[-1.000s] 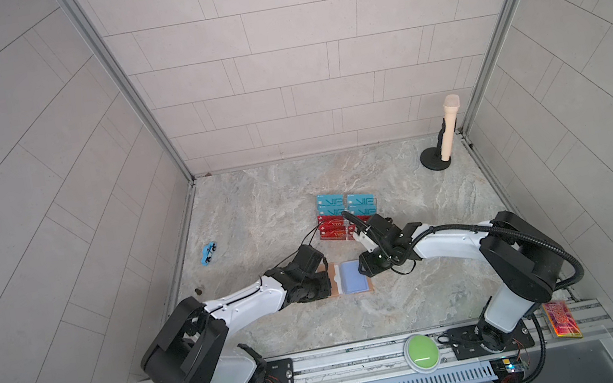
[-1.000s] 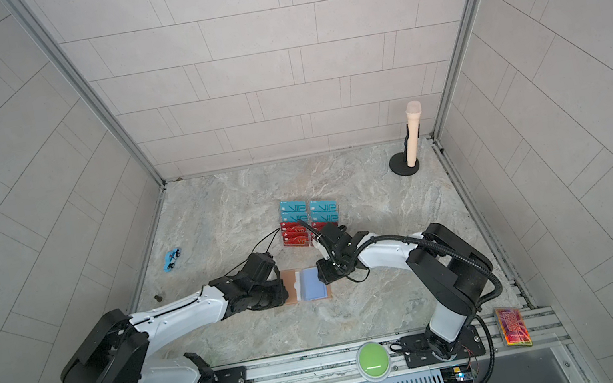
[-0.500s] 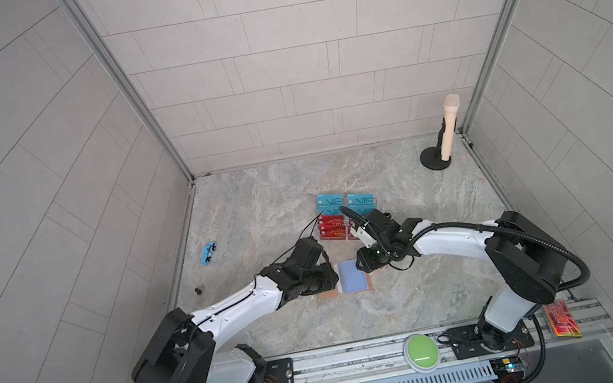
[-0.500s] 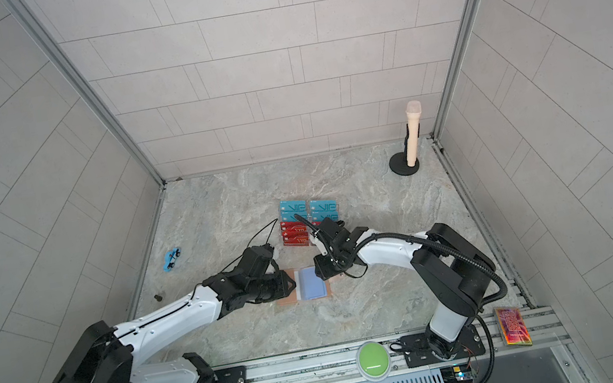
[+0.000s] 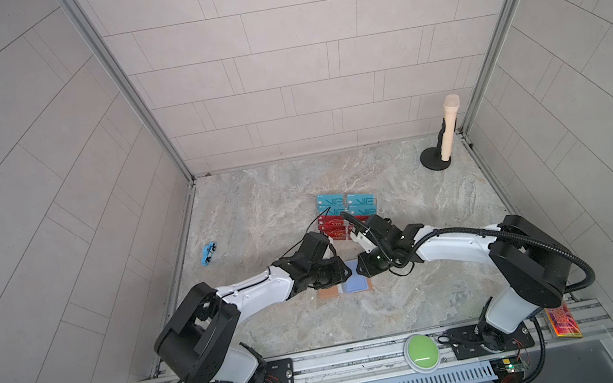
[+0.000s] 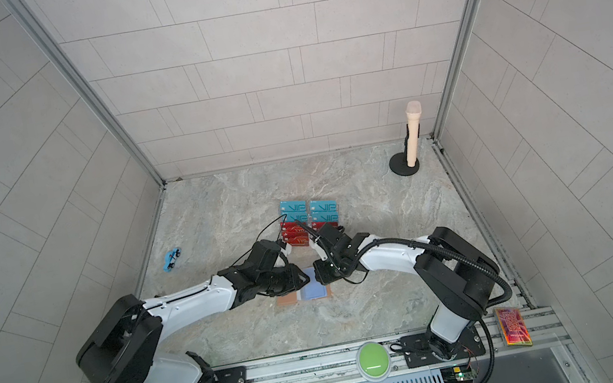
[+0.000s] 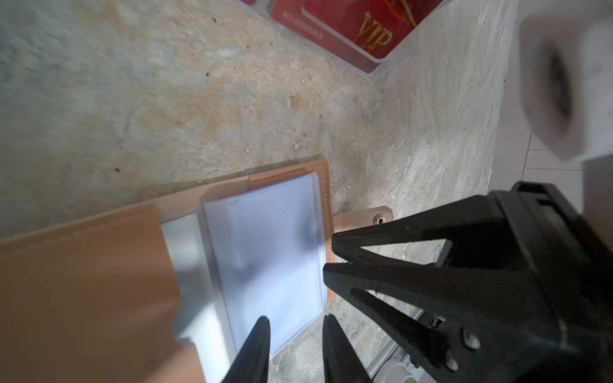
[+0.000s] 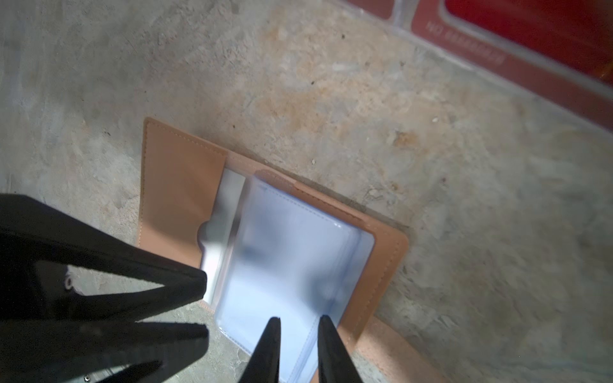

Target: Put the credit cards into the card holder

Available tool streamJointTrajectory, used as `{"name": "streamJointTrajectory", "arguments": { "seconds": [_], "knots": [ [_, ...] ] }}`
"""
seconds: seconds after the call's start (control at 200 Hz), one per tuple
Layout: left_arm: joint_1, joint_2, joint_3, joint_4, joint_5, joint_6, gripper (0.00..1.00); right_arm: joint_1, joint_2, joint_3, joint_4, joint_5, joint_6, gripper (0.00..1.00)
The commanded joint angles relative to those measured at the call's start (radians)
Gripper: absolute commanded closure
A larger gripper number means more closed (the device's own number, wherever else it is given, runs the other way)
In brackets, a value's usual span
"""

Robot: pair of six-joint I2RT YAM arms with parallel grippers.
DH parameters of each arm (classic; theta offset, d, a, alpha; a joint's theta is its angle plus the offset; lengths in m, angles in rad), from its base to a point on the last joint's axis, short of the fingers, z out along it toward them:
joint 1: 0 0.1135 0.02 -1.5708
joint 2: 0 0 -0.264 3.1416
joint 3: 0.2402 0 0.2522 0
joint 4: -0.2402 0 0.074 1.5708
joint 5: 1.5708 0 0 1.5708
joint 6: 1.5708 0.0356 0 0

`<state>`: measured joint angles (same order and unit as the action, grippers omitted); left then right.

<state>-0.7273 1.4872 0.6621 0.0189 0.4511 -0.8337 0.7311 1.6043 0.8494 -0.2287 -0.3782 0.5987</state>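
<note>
Low centre in a top view, the card holder [image 5: 329, 293] is seen laid open: soft leather, limp slippery sleeves. Just over it, left gripper [image 7: 294, 326] and right gripper [image 8: 298, 326] are held slightly parted, empty. Farther up, the stiff, light credit cards [image 5: 360, 202] are probably best pinched by an edge.

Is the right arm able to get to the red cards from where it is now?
Probably yes. The right end effector hangs over the open wallet, and the red cards stand just behind it. Only bare table lies between, and the left arm is close beside the right gripper.
</note>
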Motion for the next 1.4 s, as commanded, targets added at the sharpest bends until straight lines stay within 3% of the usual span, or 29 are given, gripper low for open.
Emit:
{"name": "streamJointTrajectory", "arguments": {
  "seconds": [0.0, 0.656, 1.392],
  "knots": [
    [0.017, 0.025, -0.016, 0.066, 0.026, -0.002, 0.69, 0.002, 0.02, -0.013, 0.013, 0.012, 0.015, 0.77],
    [0.018, 0.109, -0.036, 0.137, 0.017, -0.021, 0.66, 0.002, 0.048, -0.012, -0.021, 0.045, -0.001, 0.79],
    [0.029, 0.089, -0.045, 0.163, 0.0, -0.035, 0.61, 0.002, 0.042, 0.004, -0.052, 0.053, -0.011, 0.81]
  ]
}}
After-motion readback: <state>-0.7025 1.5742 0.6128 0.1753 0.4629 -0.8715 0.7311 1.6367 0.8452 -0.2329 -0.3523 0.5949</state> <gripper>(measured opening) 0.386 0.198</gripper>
